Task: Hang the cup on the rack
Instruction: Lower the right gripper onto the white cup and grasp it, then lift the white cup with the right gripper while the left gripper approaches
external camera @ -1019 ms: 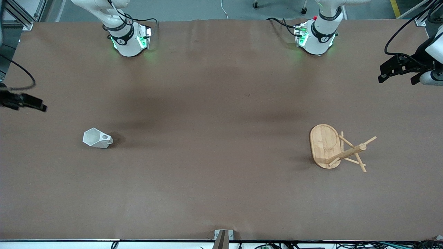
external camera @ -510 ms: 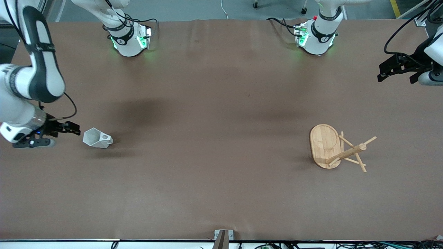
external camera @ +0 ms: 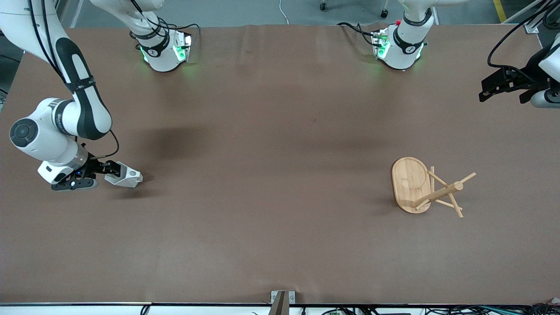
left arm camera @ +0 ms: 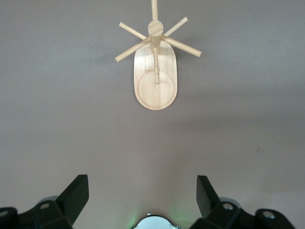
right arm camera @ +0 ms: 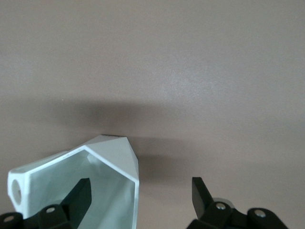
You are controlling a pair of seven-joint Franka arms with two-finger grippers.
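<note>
step: cup (external camera: 127,176) grab | right gripper (right arm camera: 138,200) spread, one finger inside the rim (not pinched yet) | next: squeeze needed, then carry to rack (external camera: 426,187) | left gripper (left arm camera: 143,195) spread, parked near the table edge

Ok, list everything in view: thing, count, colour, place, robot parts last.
cup: one, white, standing on the table toward the right arm's end.
rack: one, light bamboo, standing on its oval base toward the left arm's end.
table: one, brown surface, under everything.
right gripper: one, black, open, at the cup's rim, one finger inside the mouth and one outside.
left gripper: one, black, open, waiting over the table edge at the left arm's end.
</note>
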